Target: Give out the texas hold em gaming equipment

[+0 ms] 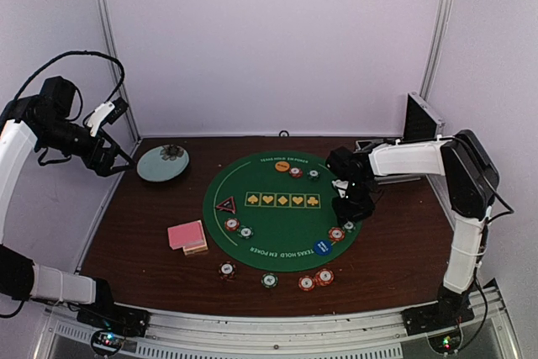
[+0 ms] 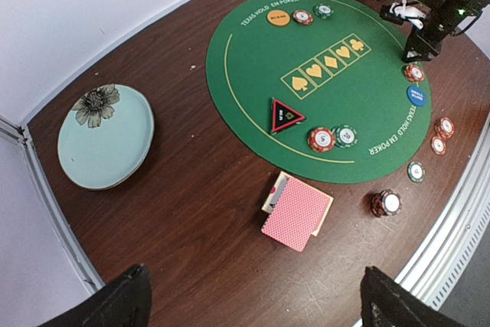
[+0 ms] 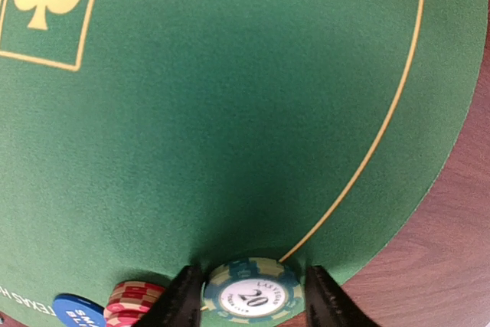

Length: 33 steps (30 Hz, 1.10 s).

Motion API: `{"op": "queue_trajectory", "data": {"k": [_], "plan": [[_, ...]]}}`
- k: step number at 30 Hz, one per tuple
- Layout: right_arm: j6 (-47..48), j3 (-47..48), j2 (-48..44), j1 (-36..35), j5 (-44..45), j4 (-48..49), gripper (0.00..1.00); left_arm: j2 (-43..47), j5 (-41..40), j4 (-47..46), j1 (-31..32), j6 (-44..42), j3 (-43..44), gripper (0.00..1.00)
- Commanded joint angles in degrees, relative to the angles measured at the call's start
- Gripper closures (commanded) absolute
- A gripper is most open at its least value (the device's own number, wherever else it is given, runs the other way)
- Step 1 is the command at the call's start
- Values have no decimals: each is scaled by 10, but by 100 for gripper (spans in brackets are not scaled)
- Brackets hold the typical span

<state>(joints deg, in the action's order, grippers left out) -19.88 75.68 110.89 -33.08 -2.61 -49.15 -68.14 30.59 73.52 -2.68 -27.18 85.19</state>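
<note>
Overhead, the right gripper (image 1: 346, 212) hangs low at the right edge of the round green felt mat (image 1: 269, 224), hiding whatever lies under it; the left gripper (image 1: 120, 161) hovers beside the pale blue plate (image 1: 162, 163). Left wrist: its 2 fingertips (image 2: 126, 296) stand wide apart, empty, mostly cropped. Right wrist: a green-and-cream striped chip marked 20 (image 3: 253, 294) lies on the mat between 2 black fingers (image 3: 184, 300); whether they pinch it, I cannot tell.

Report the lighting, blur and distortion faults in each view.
Top external: even, soft light, sharp throughout, only faint shadows. Left wrist: wide-angle bend curves the table edge; its own fingers are dark blurs. Right wrist: a shadow darkens the green mat near the green chip, whose "20" is legible.
</note>
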Motion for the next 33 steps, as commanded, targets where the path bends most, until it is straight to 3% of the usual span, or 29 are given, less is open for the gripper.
{"op": "queue_trajectory", "data": {"k": [1,8,13,21,26,29,33], "plan": [[-2,-1,-4,3,13,-6,45,2,-7,0,-2,-7,8,3],[-8,30,-71,-14,50,-34,32,-5,-7,2,-1,-7,1,2],[-21,90,-86,-109,68,-45,24,-5,17,-3,-2,-14,-21,2],[-16,344,74,-321,44,-98,11,-5,42,-37,-1,-10,-94,2],[6,514,198,-393,28,-150,6,-7,55,-47,-1,-14,-117,2],[4,557,242,-407,9,-165,5,-6,65,-48,-1,-20,-125,2],[-2,535,249,-410,11,-156,5,-3,66,-48,-1,-25,-130,2]]}}
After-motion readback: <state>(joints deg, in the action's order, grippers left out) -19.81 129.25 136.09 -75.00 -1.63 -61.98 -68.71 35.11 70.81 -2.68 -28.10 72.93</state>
